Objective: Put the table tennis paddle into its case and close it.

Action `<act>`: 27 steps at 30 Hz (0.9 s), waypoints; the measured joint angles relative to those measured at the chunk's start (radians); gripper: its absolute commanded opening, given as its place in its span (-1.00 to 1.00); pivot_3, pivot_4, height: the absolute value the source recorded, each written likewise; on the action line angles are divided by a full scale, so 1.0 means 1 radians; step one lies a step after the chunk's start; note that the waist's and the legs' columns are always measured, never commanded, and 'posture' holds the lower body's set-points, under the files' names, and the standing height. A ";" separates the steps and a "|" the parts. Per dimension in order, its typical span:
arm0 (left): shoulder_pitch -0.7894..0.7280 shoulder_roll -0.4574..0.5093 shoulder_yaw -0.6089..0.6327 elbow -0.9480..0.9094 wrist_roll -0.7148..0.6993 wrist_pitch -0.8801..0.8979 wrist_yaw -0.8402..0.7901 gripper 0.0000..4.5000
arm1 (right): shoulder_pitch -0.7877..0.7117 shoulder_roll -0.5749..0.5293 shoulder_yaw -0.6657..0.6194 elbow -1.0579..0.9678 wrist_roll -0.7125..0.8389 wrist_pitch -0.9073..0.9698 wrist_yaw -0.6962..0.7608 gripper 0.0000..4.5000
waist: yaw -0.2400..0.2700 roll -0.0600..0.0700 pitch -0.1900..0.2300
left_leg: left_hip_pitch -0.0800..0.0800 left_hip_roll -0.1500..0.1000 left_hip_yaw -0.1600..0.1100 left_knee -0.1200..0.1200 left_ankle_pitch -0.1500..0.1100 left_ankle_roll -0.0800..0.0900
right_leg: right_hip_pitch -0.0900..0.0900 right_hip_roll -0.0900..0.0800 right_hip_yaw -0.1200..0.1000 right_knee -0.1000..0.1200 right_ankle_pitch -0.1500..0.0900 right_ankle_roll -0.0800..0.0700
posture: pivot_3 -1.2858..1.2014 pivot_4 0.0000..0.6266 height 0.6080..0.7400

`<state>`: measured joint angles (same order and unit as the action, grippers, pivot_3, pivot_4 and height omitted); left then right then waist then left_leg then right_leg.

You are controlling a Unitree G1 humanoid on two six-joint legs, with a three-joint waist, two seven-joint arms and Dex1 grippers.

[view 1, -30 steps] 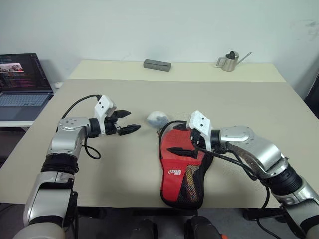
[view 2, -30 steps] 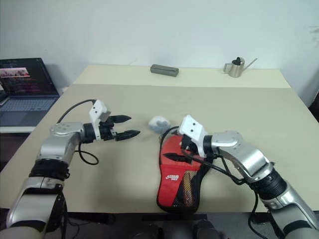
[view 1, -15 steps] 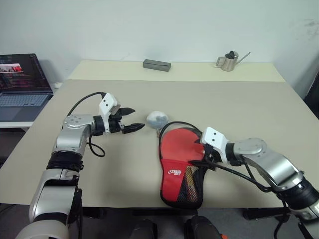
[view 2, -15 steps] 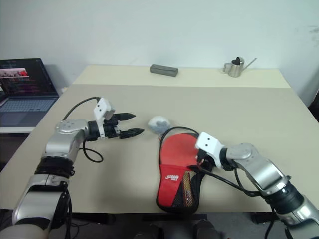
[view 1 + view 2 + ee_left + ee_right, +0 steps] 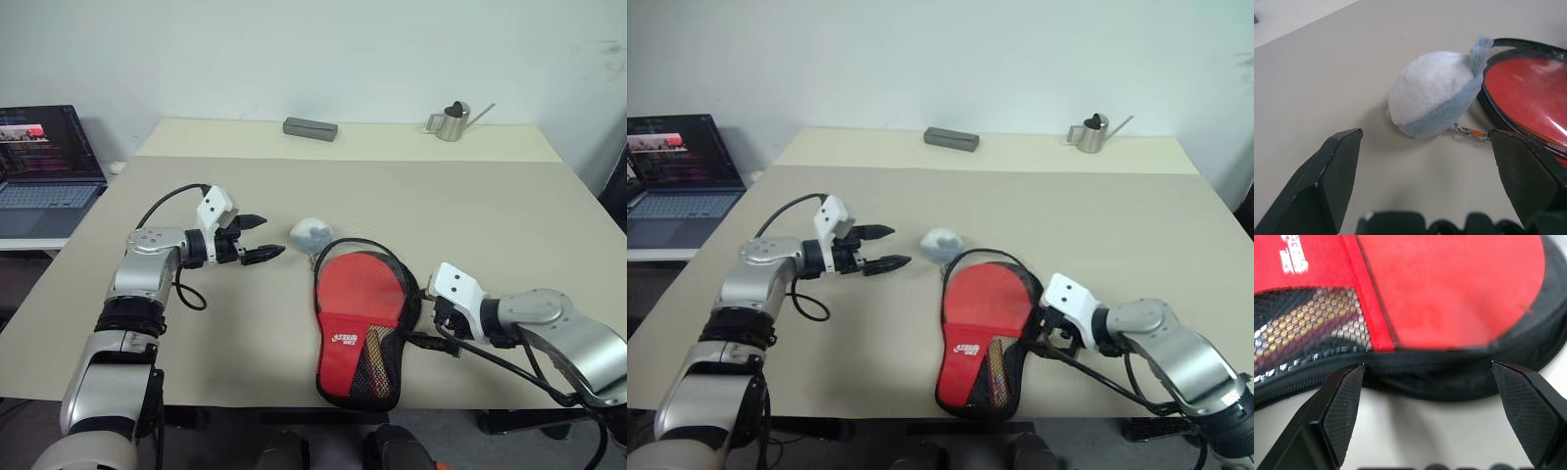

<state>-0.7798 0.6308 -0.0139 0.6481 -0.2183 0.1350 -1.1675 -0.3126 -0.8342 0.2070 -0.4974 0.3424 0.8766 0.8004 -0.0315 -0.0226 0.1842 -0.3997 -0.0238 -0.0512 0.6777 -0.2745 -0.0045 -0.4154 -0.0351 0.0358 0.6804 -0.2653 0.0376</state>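
The case (image 5: 345,341) lies flat near the table's front edge, red panel and black mesh pocket toward me. Its upper part is clear plastic, and the table tennis paddle's red face (image 5: 359,287) shows inside; the striped handle (image 5: 1300,325) shows through the mesh. My right gripper (image 5: 432,327) is open just right of the case, low over the table, with the zipped black rim (image 5: 1440,374) in front of its fingers (image 5: 1337,406). My left gripper (image 5: 270,236) hovers open left of a small grey-white plush toy, holding nothing.
The plush toy is clipped to the case's zip at its far end. A grey block (image 5: 310,127) and a metal watering can (image 5: 453,120) stand at the table's far edge. A laptop (image 5: 44,162) sits on a lower surface to the left.
My right gripper has drawn back from above the case to its right side and sunk lower, uncovering the paddle's red face. The left gripper has stayed where it was.
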 measured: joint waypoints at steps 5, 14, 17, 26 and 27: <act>-0.002 -0.011 0.000 0.026 0.003 -0.015 0.000 1.00 | -0.135 0.150 -0.030 0.015 0.045 0.008 -0.040 0.99 | -0.004 0.000 0.000 | 0.001 0.001 0.000 0.000 0.000 0.000 | 0.000 0.001 -0.001 0.001 0.000 0.000 | 0.03 -0.52 1.00; -0.010 -0.010 0.004 0.053 0.006 -0.034 0.001 1.00 | -0.254 0.249 0.040 0.171 0.005 -0.083 -0.021 0.99 | 0.003 0.000 0.000 | 0.000 0.000 0.000 0.000 0.000 0.000 | -0.001 0.000 -0.001 0.000 0.000 0.000 | 0.03 -0.52 1.00; -0.014 -0.009 0.005 0.066 0.008 -0.040 0.012 1.00 | -0.265 0.307 0.095 0.251 -0.017 -0.131 -0.005 0.99 | 0.001 0.000 0.000 | 0.000 0.000 0.000 0.000 0.000 0.000 | -0.001 0.000 -0.002 0.000 0.000 0.000 | 0.03 -0.52 1.00; -0.022 -0.010 0.007 0.074 0.024 -0.054 0.046 1.00 | -0.294 0.392 0.205 0.490 -0.127 -0.279 0.040 0.99 | 0.000 0.000 0.000 | 0.000 0.000 0.001 0.000 0.000 0.000 | -0.002 0.000 -0.001 0.001 0.000 0.000 | 0.03 -0.52 1.00; -0.027 -0.012 0.007 0.078 0.028 -0.058 0.050 1.00 | -0.301 0.392 0.204 0.505 -0.133 -0.289 0.045 0.99 | 0.000 0.000 0.000 | 0.000 0.000 0.001 0.000 0.000 0.000 | -0.002 0.000 -0.002 0.001 0.000 0.000 | 0.03 -0.52 1.00</act>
<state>-0.8064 0.6192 -0.0067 0.7264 -0.1902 0.0773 -1.1175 -0.6133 -0.4421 0.4113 0.0080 0.2097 0.5875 0.8449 -0.0316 -0.0228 0.1840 -0.4000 -0.0242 -0.0502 0.6777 -0.2744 -0.0048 -0.4176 -0.0349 0.0342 0.6817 -0.2650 0.0372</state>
